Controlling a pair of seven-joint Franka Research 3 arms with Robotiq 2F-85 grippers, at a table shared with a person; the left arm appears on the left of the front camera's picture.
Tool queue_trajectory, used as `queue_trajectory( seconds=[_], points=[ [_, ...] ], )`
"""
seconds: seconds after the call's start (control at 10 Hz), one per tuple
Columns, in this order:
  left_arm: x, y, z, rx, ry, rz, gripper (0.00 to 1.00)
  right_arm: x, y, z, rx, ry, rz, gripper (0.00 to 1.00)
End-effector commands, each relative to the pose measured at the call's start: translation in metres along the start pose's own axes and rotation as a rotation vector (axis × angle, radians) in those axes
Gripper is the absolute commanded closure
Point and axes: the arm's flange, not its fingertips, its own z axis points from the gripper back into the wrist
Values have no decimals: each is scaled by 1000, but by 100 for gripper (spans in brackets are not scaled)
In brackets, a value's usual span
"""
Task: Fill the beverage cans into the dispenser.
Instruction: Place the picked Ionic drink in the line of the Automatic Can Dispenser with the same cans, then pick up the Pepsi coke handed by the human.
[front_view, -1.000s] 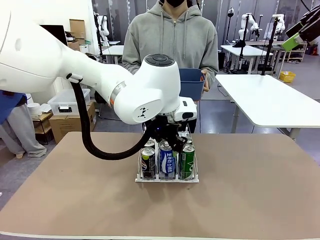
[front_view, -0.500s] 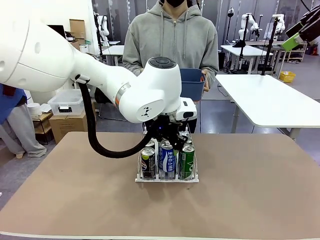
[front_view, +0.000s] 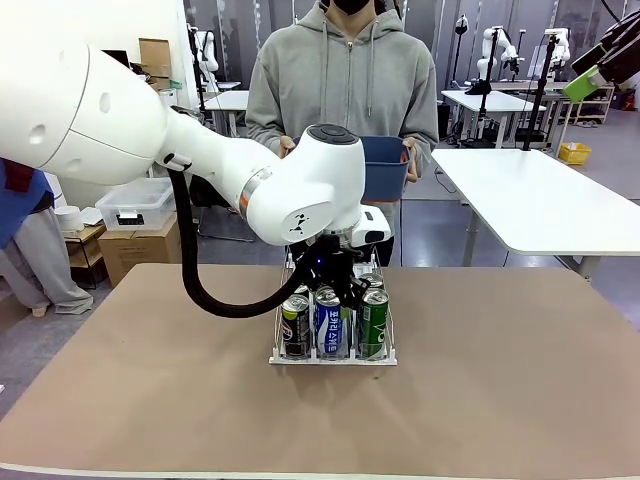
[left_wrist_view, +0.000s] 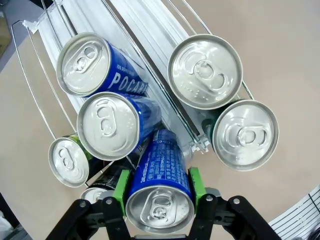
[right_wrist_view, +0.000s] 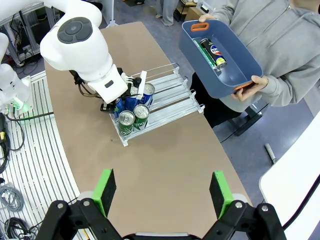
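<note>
We've got the left gripper (left_wrist_view: 159, 186) clamped tight on a blue can (left_wrist_view: 159, 167), green pads on both sides, low over the dispenser (left_wrist_view: 142, 30), just beside other cans (left_wrist_view: 205, 71) standing in it. Right gripper (right_wrist_view: 162, 189) is wide open w/ nothing in it, high above the table (right_wrist_view: 165, 150). Person (right_wrist_view: 295, 30) holds a blue bin (right_wrist_view: 242, 67).

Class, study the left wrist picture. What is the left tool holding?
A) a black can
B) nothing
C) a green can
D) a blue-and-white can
D: in the left wrist view the left tool is shut on a blue-and-white can, gripping it by its sides just below the silver top.
</note>
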Motion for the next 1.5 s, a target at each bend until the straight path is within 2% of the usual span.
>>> queue_trajectory(
  seconds=[0.0,0.1,0.2,0.5,0.6,0.9,1.0,1.4],
  points=[
    [4,3,3,23,10,-4,43,0,0,-1,2,1,6,0],
    [3,4,4,19,11,-10,43,0,0,-1,2,1,6,0],
    [2,5,8,-8,20,-15,30,0,0,-1,2,1,6,0],
    [-5,8,19,-26,-1,-5,3,0,0,-1,2,1,6,0],
    [-8,10,24,-22,-12,3,0,0,0,-1,2,1,6,0],
    [-24,7,46,-9,-66,-10,0,0,0,-1,2,1,6,0],
    [-2,5,34,-2,-42,14,0,0,0,-1,2,1,6,0],
    [-2,5,34,-2,-42,14,0,0,0,-1,2,1,6,0]
  ],
)
